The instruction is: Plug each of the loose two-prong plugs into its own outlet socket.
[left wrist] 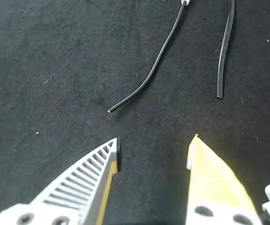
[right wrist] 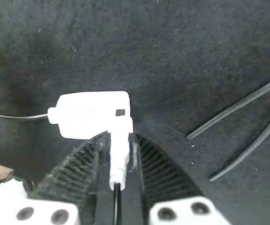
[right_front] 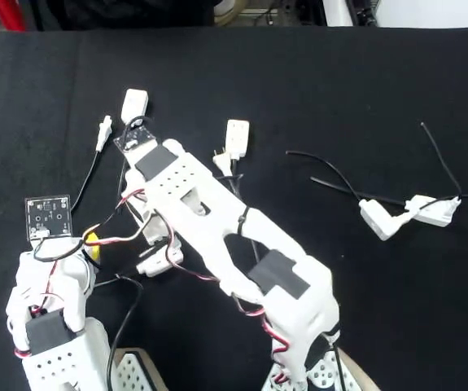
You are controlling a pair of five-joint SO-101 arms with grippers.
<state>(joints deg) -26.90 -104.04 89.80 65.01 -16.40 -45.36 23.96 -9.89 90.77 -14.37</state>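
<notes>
Right gripper [right wrist: 119, 140] is clamped on a white two-prong plug [right wrist: 119, 161]. It is gripped by the neck so that the prong end is presented to the white outlet socket [right wrist: 90, 115], which lies left of centre on the bench [right_front: 339, 81]. Plug and socket are seen touching. Whether the prongs are seated cannot be judged, as the joint is masked by the socket body. The plug's cable [right wrist: 116, 201] is trailed back between the fingers, out of the insertion line.

Left gripper [left wrist: 155, 139] is held with fingers apart over bare bench at near left, nothing between them; it is judged to be kept free to brace the socket.

A loose plug [right_front: 103, 130] lies well beyond the socket, to the left. A second socket [right_front: 238, 137] and second plug [right_front: 221, 160] lie close together to its right. Open bench is noted beyond the socket; being unanchored, the socket may be pushed away.
</notes>
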